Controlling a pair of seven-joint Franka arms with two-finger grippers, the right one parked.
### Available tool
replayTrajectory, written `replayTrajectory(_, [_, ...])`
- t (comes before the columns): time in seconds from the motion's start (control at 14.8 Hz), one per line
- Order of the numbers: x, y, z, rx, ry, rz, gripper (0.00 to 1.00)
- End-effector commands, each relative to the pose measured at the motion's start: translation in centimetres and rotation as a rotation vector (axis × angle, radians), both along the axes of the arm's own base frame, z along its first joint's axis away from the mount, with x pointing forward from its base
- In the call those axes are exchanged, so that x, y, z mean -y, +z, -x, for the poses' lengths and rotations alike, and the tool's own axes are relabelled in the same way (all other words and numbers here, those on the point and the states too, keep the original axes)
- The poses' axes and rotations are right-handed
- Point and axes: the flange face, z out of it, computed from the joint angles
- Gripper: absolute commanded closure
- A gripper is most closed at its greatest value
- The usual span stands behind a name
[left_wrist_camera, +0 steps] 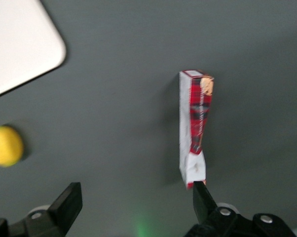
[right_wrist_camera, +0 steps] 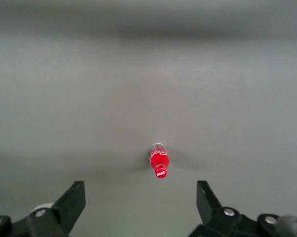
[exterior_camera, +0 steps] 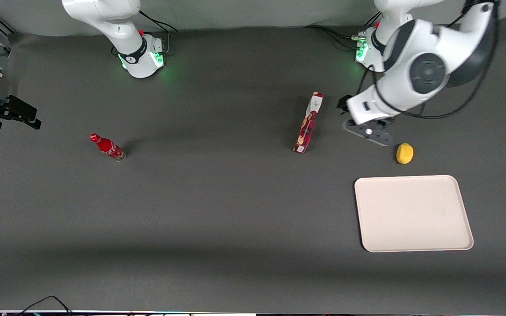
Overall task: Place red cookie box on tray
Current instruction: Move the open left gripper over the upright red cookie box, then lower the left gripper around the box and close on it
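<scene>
Red cookie box: one, lying on the dark worktop on a narrow side, apart from everything else. Its long axis runs roughly from the arms' bases toward the front camera, slightly tilted. The white-label end points away from the front camera, toward my arm's base; the tartan end points toward the front camera.

Tray: one, cream-white, flat on the worktop toward my working arm's end, nearer the front camera than the box and well apart from it. Nothing lies on it.

My claw: one in play, hanging above the worktop beside the box's white-label end, toward my arm's end of the table. Its fingers are spread wide and released, with nothing between them. In my wrist view one fingertip shows just beside the box's white end; I cannot tell whether it touches.

Yellow ball: one, on the worktop between my claw and the tray, near the tray's rim but not touching it.

Red bottle: one, small, standing toward the parked arm's end, well apart from the box.

Count: one box, one tray, one ball, one bottle.
</scene>
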Motion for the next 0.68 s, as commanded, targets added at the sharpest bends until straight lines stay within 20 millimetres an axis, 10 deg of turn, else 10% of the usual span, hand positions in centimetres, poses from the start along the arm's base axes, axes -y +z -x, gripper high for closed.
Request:
replayTrajectory(0.0, [4.2, -5.4, 4.2, 0.071, 0.038, 0.008, 0.00])
replayTrajectory(0.61, [7.9, -15.7, 10.3, 0.155, 0.000, 0.117, 0.00])
